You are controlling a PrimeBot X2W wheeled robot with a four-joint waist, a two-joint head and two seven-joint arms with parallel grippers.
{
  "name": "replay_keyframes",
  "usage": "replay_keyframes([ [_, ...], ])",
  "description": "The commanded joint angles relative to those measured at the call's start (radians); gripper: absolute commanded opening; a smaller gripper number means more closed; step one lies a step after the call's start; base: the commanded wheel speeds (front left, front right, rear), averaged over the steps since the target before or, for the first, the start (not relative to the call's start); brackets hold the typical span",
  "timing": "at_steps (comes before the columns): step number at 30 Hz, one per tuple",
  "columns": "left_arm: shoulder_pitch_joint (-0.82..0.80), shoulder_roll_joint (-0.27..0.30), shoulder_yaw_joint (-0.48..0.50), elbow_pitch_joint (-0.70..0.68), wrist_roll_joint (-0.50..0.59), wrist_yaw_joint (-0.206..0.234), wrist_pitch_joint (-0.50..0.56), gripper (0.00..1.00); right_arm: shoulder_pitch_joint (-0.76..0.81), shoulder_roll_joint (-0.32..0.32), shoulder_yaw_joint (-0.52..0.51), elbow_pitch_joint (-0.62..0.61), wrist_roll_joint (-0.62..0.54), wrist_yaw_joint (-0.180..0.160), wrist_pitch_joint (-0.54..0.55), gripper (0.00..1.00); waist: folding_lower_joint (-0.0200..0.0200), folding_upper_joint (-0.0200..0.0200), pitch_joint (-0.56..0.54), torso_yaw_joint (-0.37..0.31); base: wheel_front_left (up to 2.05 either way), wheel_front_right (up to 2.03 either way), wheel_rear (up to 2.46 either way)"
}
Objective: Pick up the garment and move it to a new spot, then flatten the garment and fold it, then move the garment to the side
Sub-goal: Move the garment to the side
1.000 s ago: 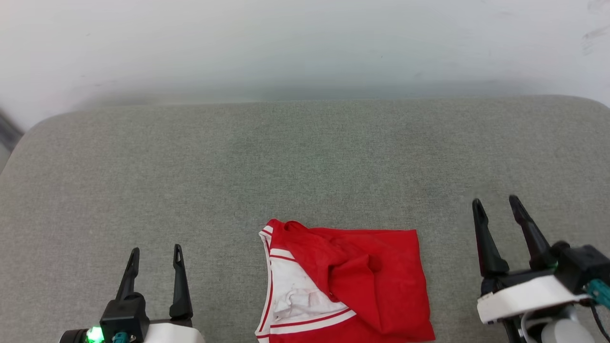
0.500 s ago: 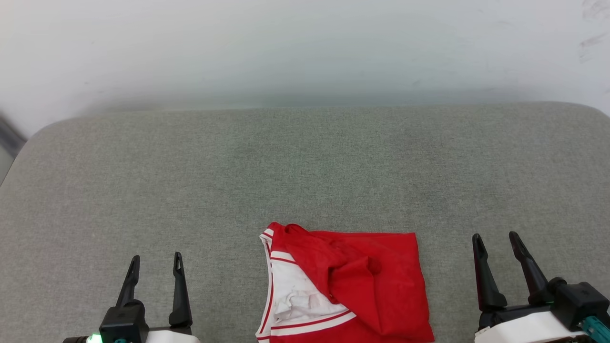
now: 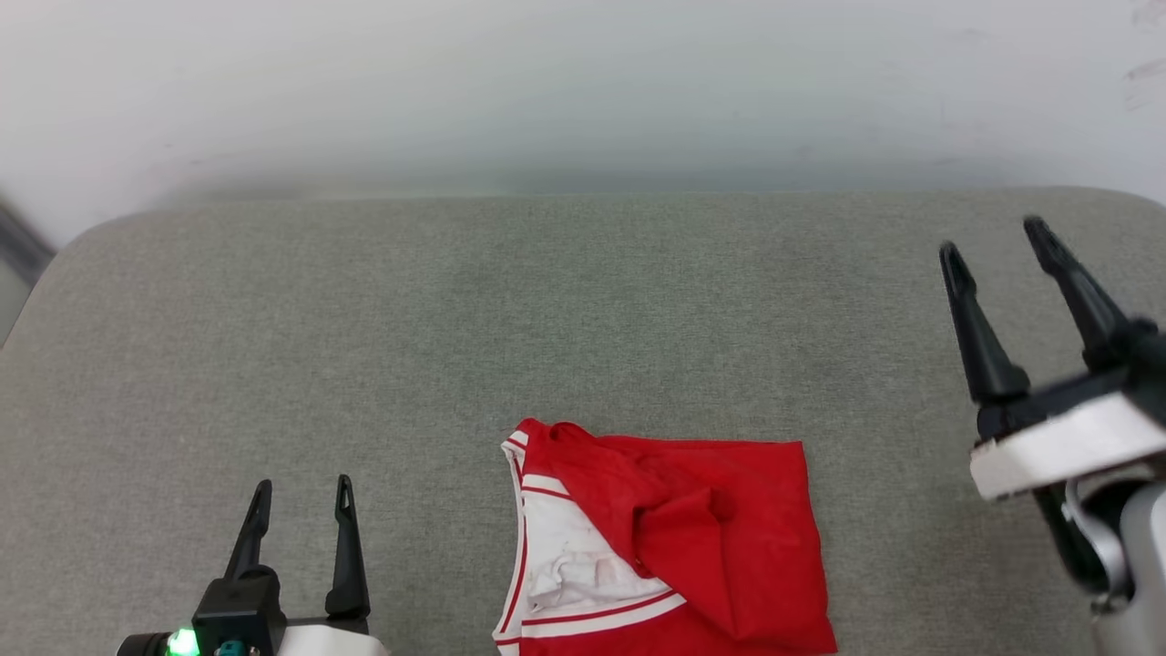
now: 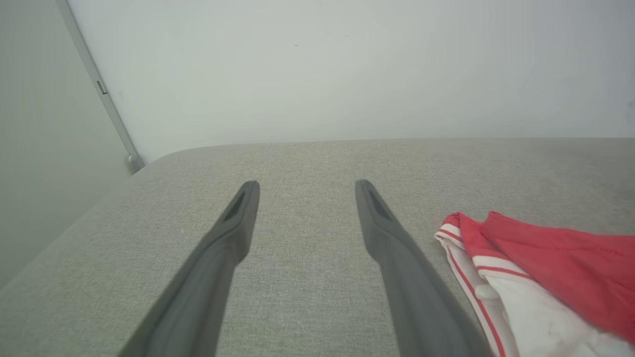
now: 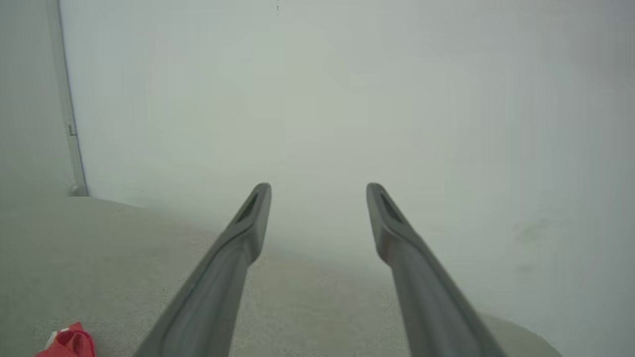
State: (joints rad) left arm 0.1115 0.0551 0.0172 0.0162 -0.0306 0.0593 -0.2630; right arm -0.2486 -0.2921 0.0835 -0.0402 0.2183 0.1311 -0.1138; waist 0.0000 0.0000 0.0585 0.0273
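Note:
The garment (image 3: 674,538), a red jersey with white panel and red-and-white striped trim, lies crumpled at the near middle of the grey cushioned surface (image 3: 455,319); its lower part runs off the picture's bottom. In the left wrist view the garment (image 4: 545,267) sits right of my fingers. My left gripper (image 3: 302,485) stands open at the lower left, well apart from the cloth, nothing between its fingers. My right gripper (image 3: 993,237) hangs open and empty at the far right, raised above the surface. The right wrist view catches a corner of the garment (image 5: 67,342) at the lower left.
A pale wall (image 3: 583,82) rises directly behind the cushion's rounded far edge. The cushion's left corner (image 3: 55,264) curves away beside a dark strip. Bare grey fabric stretches across the far half.
My right gripper has risen and moved away from me on the right side, staying open. The left gripper holds its place. The head view has shifted slightly.

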Motion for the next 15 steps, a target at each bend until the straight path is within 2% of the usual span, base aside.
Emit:
replay_keyframes([
  [1, -0.013, 0.0, 0.001, 0.0, 0.005, -0.004, -0.002, 1.0, -0.028, -0.021, 0.016, -0.007, 0.024, -0.001, 0.032, 1.0, 0.0, 0.0, 0.004, 0.003, 0.0, 0.0, 0.0],
  [4, -0.02, -0.001, -0.001, 0.002, 0.005, -0.008, -0.002, 1.0, -0.102, -0.101, 0.087, -0.004, 0.123, -0.001, 0.207, 1.0, 0.0, 0.0, 0.013, 0.009, 0.0, 0.0, 0.0],
  [9, -0.039, -0.001, -0.004, 0.002, 0.002, -0.009, -0.002, 1.0, -0.178, -0.209, 0.19, 0.04, 0.372, -0.001, 0.558, 1.0, 0.0, 0.0, 0.036, 0.019, 0.0, 0.0, 0.0],
  [12, -0.05, -0.002, -0.008, 0.002, 0.0, -0.011, -0.002, 1.0, -0.181, -0.253, 0.226, 0.066, 0.534, -0.001, 0.75, 1.0, 0.0, 0.0, 0.054, 0.027, 0.0, 0.0, 0.0],
  [15, -0.067, -0.003, -0.014, 0.0, -0.005, -0.012, -0.002, 1.0, -0.158, -0.286, 0.247, 0.084, 0.652, -0.001, 0.884, 1.0, 0.0, 0.0, 0.079, 0.038, 0.0, 0.0, 0.0],
])
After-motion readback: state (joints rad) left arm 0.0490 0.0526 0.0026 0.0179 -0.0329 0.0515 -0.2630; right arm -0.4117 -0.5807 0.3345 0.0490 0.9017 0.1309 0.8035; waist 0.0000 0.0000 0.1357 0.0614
